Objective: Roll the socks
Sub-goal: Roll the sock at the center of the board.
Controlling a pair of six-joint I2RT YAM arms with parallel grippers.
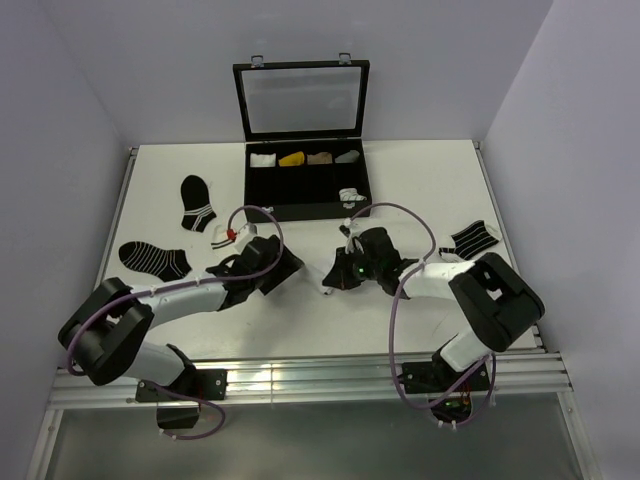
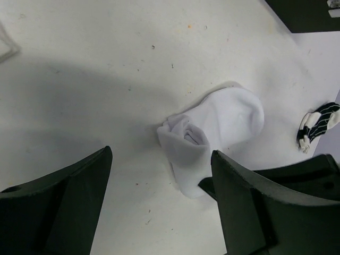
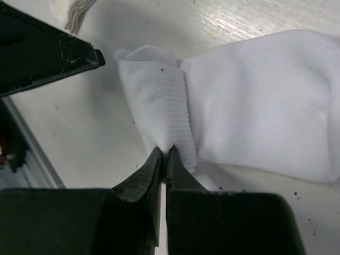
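Observation:
A plain white sock [image 2: 234,117] lies on the table between my two grippers, its near end rolled into a thick fold [image 2: 186,146]. My right gripper [image 3: 166,151] is shut on the ribbed edge of that roll [image 3: 159,106], while the rest of the sock [image 3: 265,101] spreads flat to the right. My left gripper [image 2: 161,153] stands open just short of the roll, nothing between its fingers. From above, both grippers [image 1: 285,268] [image 1: 338,275] meet at mid-table and hide the sock. A small white-and-black rolled bundle [image 1: 350,195] sits in the box.
An open black box [image 1: 262,190] with several compartments holding rolled socks stands behind the grippers, lid up. Black socks with white stripes lie at the left [image 1: 197,203] [image 1: 155,258] and at the right [image 1: 472,238] [image 2: 319,123]. A small red clip sits on the left arm's white camera mount.

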